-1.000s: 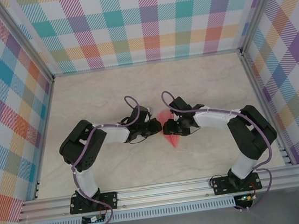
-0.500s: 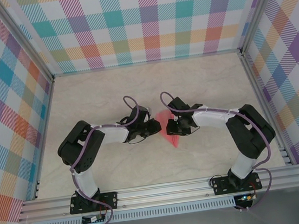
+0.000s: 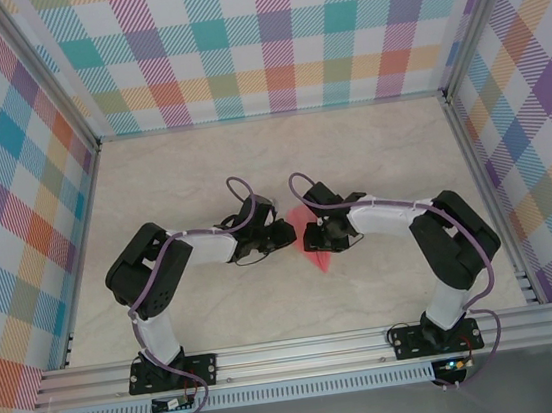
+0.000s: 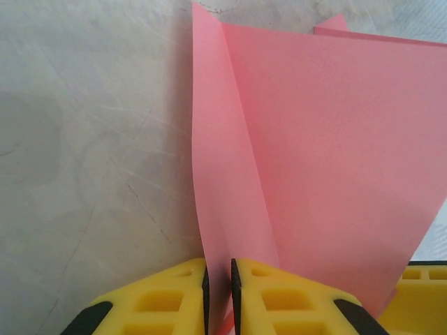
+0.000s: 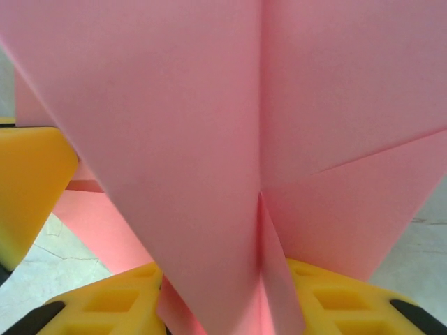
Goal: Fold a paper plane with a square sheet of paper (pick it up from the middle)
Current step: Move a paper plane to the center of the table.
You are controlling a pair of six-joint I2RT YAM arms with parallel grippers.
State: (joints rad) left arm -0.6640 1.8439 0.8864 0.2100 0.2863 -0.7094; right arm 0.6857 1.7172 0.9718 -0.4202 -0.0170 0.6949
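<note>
straddling the pink paper (image 4: 335, 160) at its near edge, the left gripper (image 4: 218, 269) is showing its two yellow fingers (image 4: 164, 296) drawn almost together. a thin fold of the sheet is running down into the slit between them, but the jaws are slightly open, not clamping the paper itself. from that slit the sheet is rising away from the wrist. one narrow flap is standing on edge left of a crease, and a broad flap is spreading to the right. the marbled table (image 4: 84, 153) is lying just beyond and left of the fingers.

the right gripper (image 5: 223, 272) is holding its own yellow fingers (image 5: 335, 296) noticeably apart. folded layers of the pink paper are filling the space between them, and a sharp centre crease is climbing straight up from the gap. whether those pads are pressing the layers or only flanking them, i cannot tell. a yellow wedge (image 5: 31, 188) is poking in at this gripper's left, close beside the paper.

seen from above, both grippers are facing each other tip to tip near the table's middle. the paper is sitting between them, its point jutting toward the arm bases on the right gripper's side. purple cables (image 3: 238, 186) are looping over each wrist. further out, plaid walls (image 3: 275, 35) are closing three sides, and an aluminium rail (image 3: 304, 349) is carrying the bases.
</note>
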